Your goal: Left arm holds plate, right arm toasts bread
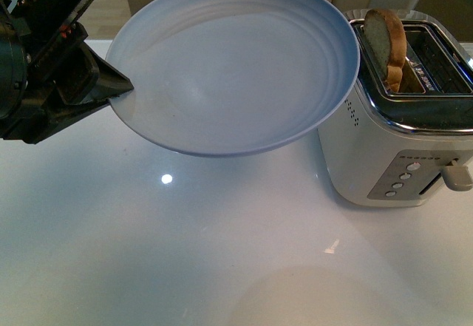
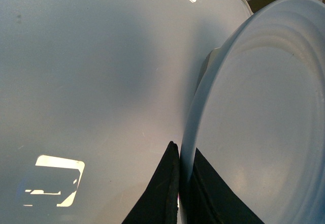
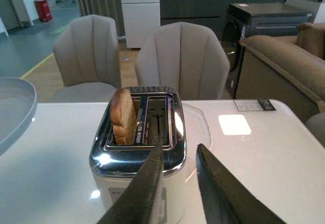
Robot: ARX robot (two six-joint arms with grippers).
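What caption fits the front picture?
Left gripper holds the plate above the table beside the toaster, bread sticking up from its slot.

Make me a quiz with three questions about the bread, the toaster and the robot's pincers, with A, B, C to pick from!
1. Where is the bread?
A) in a basket
B) standing in the toaster
C) in a pan

2. How many slots does the toaster have on top?
A) one
B) two
C) four

3. How is the right pincer?
A) open and empty
B) shut on the bread
C) shut on a fork

Answers:
1 B: the slice sticks up out of a slot.
2 B: the right wrist view shows two slots side by side.
3 A: its fingers stand apart with nothing between them. The left pincer is the one gripping something, the plate.
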